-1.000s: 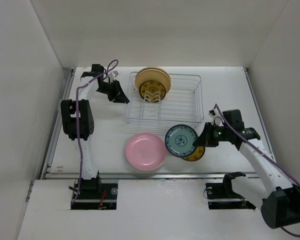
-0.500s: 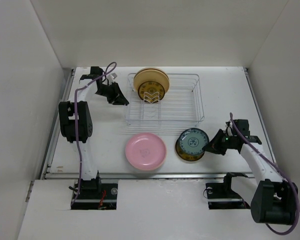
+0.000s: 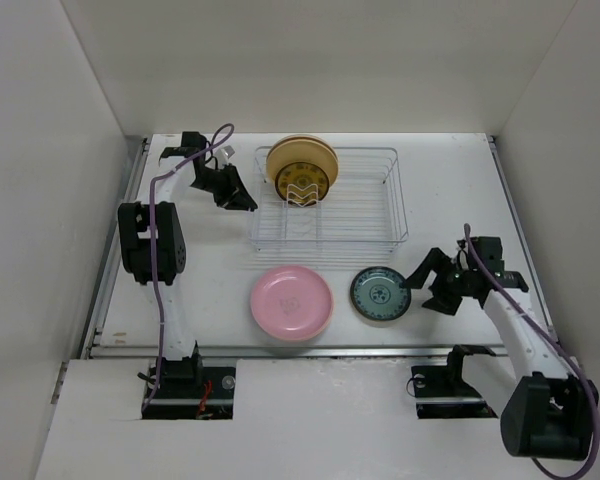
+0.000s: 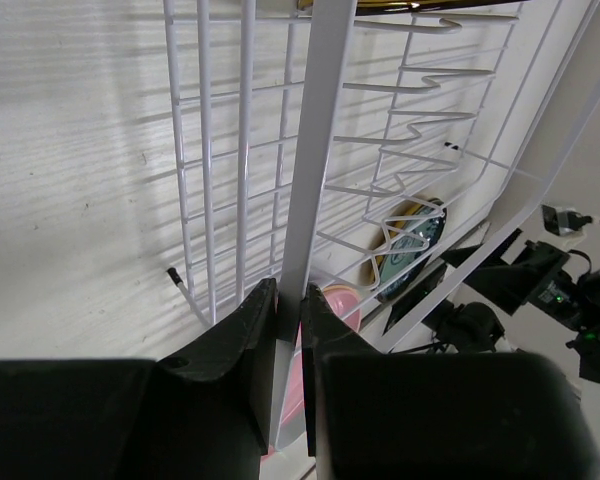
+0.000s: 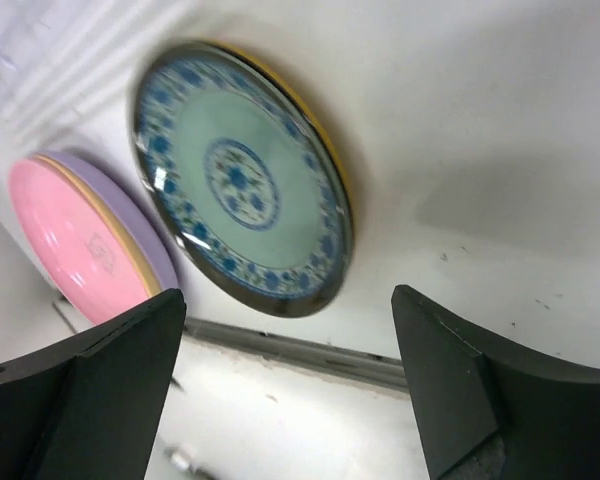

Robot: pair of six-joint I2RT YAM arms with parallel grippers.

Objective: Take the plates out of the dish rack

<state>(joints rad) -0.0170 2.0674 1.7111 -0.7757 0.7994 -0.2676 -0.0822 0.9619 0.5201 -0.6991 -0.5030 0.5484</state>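
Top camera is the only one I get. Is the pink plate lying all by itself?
Observer: No. The right wrist camera shows the pink plate topping a stack, with a lavender plate lower down.
Operator: And the blue flowery one?
Observer: The teal plate lies on a yellow-rimmed plate; only that rim peeks out.
Operator: What is the left gripper doing?
Observer: Its wrist camera shows the left gripper shut on the dish rack, at its side wall.

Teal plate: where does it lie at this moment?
In the top view the teal plate lies flat in front of the dish rack, between the pink plate on its left and the open right tool.
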